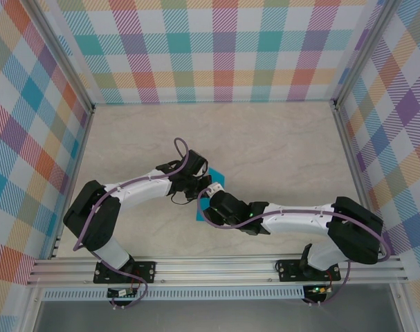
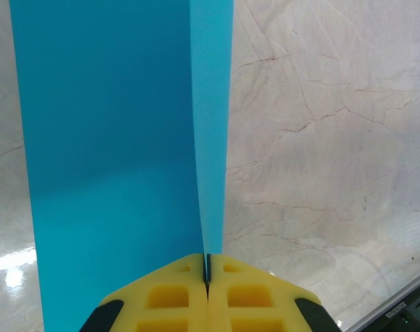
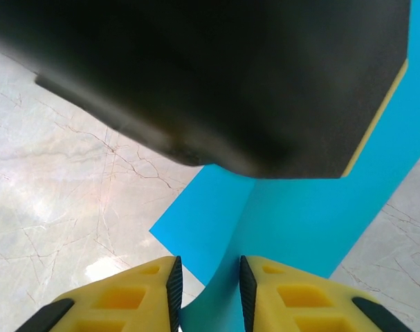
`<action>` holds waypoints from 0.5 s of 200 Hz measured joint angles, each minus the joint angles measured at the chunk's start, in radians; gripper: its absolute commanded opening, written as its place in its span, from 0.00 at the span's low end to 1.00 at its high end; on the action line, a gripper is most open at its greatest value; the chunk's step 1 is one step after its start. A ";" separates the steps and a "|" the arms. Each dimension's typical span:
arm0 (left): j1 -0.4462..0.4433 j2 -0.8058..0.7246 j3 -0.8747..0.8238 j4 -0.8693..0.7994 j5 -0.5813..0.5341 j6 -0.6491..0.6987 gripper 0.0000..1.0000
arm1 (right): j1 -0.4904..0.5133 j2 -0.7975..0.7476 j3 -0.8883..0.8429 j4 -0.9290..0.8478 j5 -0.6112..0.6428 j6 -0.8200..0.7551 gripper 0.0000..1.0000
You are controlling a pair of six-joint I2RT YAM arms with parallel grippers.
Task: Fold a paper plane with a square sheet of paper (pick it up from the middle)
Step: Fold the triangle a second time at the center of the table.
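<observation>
Left wrist: left gripper [image 2: 207, 266] pinches the upright fold of the square sheet of paper [image 2: 113, 138]; right wrist: right gripper [image 3: 210, 275] straddles it, jaws apart.

A pale beige, marble-patterned counter [image 1: 265, 138] with thin reddish veins lies glossy under the light. Pastel plaid walls [image 1: 196, 48] in teal, orange, purple and yellow enclose it on three sides. A ribbed aluminium rail [image 1: 216, 266] runs along its near edge.
</observation>
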 measured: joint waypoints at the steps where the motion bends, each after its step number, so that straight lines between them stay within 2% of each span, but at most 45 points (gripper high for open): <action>1: 0.000 0.000 0.000 0.000 0.000 0.000 0.00 | 0.000 0.000 0.000 0.000 0.000 0.000 0.27; 22: 0.000 0.000 0.000 0.000 0.000 0.000 0.00 | 0.000 -0.005 0.000 -0.010 -0.001 0.000 0.26; 100: 0.000 0.000 0.000 0.000 0.000 -0.002 0.00 | 0.000 -0.029 0.000 -0.040 -0.005 0.000 0.30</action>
